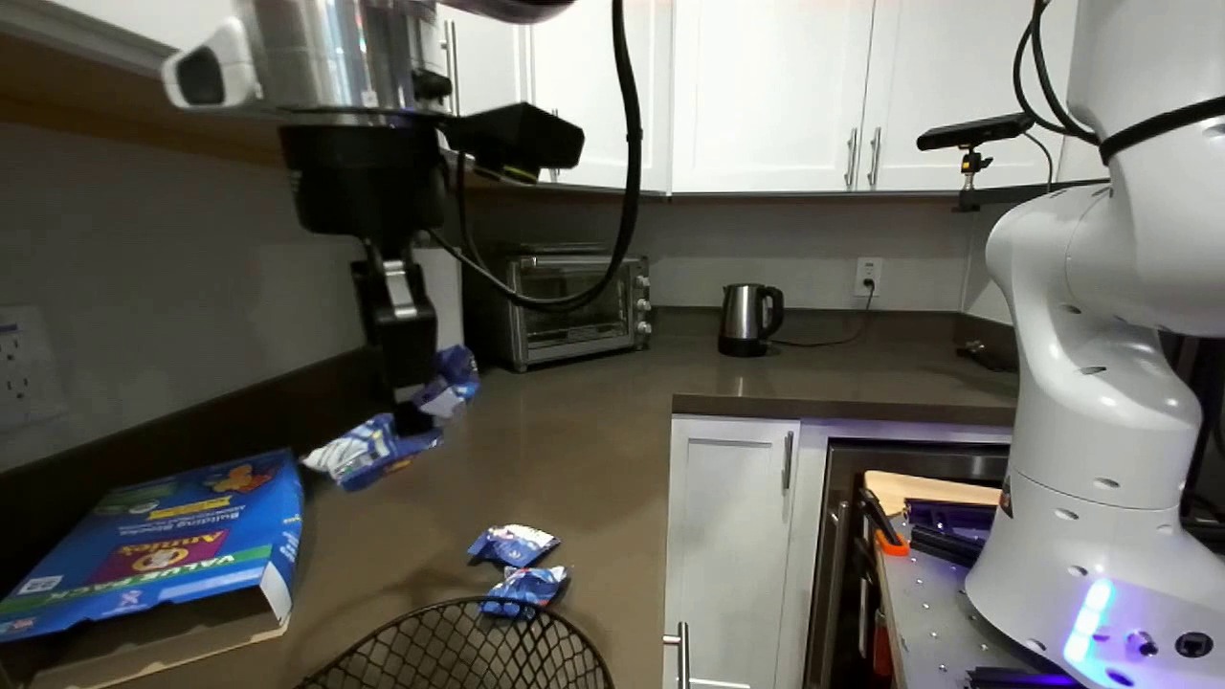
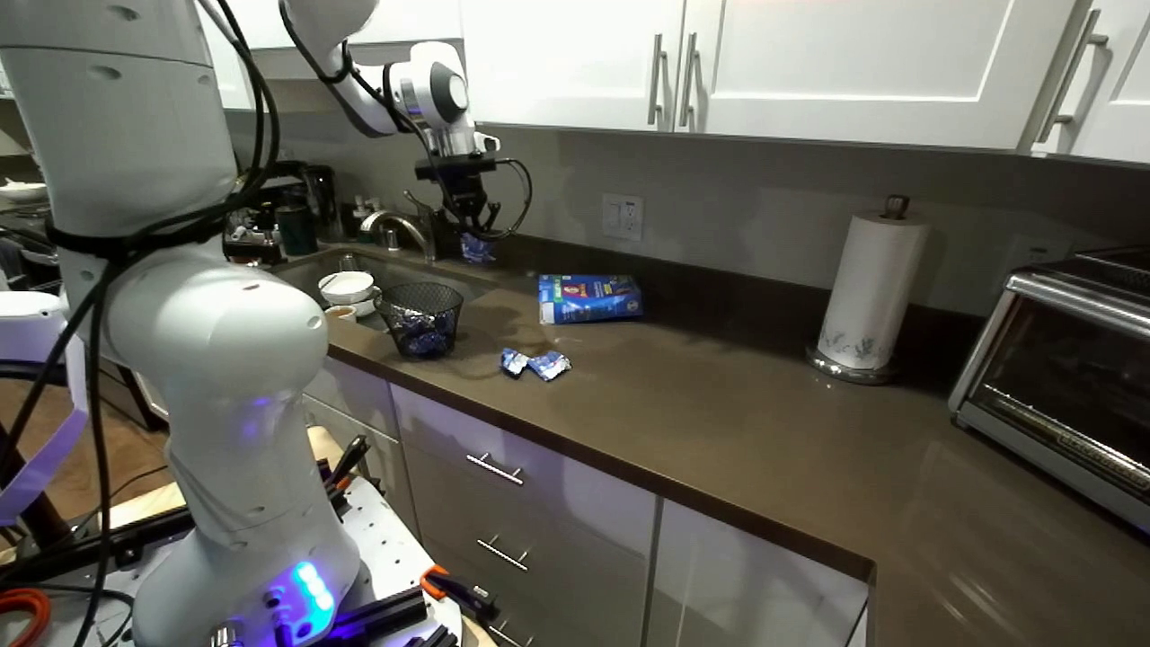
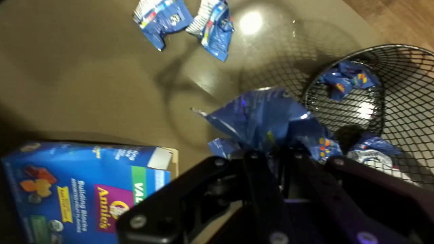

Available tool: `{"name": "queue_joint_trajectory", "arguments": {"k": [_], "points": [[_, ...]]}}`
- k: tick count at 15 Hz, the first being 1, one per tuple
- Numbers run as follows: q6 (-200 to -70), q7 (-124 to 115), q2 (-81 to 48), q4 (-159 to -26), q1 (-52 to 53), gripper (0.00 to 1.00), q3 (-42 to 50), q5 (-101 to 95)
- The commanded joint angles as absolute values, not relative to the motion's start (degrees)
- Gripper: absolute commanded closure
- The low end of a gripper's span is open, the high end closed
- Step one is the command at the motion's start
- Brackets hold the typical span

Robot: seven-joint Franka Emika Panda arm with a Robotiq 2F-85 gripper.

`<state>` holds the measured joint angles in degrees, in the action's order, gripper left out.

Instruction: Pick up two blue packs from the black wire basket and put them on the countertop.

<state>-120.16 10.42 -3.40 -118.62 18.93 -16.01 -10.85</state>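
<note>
Wrist vw: gripper (image 3: 276, 156) pinched tight on blue pack (image 3: 264, 118) (count unclr), held aloft. From grip: wire basket (image 3: 403, 108) 2 o'clk, packs (image 3: 349, 81) inside; 2 loose packs (image 3: 166, 22) on countertop (image 3: 101, 84), 11 o'clk; box (image 3: 84, 189) 9 o'clk.

Countertop (image 2: 701, 413), two blue packs (image 2: 550, 365), basket (image 2: 419, 310), box (image 2: 590, 298)

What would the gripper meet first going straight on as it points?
The gripper would probably meet the countertop, its held blue pack leading; the black wire basket looks beside that line, though depth is unclear.
</note>
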Motion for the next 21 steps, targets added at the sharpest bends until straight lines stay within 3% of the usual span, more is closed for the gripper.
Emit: {"name": "queue_joint_trajectory", "arguments": {"k": [1,11,21], "points": [[-125.63,10.61,2.45,-125.76,15.23,0.96,-13.82,-7.65],[-141.47,10.24,8.96,-142.18,10.53,0.95,-8.10,-2.92],[-151.46,11.28,4.42,-144.92,6.91,0.91,-3.73,-2.79]]}}
